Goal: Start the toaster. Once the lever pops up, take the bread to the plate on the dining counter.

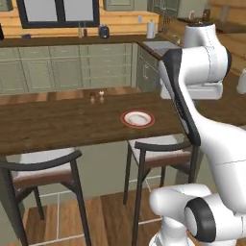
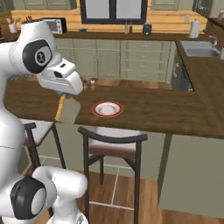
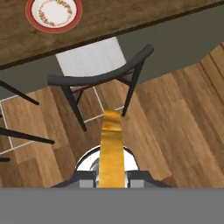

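The pincer [image 3: 112, 177], at the bottom centre of the hand view, is clenched on the bread [image 3: 112, 151], which stands edge-on between its tips. In the right base view the bread [image 2: 68, 110] hangs at centre left, below the white wrist and short of the surface's near edge. The plate [image 2: 107, 109] lies at frame centre on the dining counter [image 2: 166, 111], bare. A bar stool [image 2: 113, 144] stands beneath it.

Home kitchen (rendered), green cabinets [image 1: 57, 67], sink [image 2: 199, 49], wooden dining counter [image 2: 166, 111], bar stools [image 2: 114, 146]
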{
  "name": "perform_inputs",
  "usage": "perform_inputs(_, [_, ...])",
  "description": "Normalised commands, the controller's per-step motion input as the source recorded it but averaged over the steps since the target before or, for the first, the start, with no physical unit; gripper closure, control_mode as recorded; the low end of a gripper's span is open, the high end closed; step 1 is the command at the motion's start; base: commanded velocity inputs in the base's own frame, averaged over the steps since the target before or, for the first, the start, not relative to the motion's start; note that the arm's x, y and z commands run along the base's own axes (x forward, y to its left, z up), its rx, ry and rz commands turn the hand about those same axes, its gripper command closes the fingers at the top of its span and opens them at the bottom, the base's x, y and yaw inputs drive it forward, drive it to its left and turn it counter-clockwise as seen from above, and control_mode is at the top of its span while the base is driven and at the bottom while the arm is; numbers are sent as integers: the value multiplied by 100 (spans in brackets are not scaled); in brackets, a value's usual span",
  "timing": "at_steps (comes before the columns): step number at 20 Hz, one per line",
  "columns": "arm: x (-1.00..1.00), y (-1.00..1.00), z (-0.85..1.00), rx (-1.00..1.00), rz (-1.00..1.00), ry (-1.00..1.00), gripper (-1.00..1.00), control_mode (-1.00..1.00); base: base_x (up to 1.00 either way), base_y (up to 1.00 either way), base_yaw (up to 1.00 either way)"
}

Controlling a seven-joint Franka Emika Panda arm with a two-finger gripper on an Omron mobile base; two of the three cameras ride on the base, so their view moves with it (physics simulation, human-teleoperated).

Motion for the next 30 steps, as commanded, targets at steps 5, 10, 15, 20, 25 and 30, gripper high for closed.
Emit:
perform_inputs(5, [0,0,0,0,0,0,100,100,83,-69,49])
perform_inputs(10, [0,0,0,0,0,0,100,100,92,-52,43])
perform_inputs(15, [71,-59,-12,32,39,-2,100,-100,0,0,0])
perform_inputs(20, [85,-71,-35,36,46,-5,100,-100,0,0,0])
perform_inputs(25, [85,-28,-69,36,39,-14,100,-100,0,0,0])
perform_inputs(30, [80,0,-81,36,25,-19,100,-100,0,0,0])
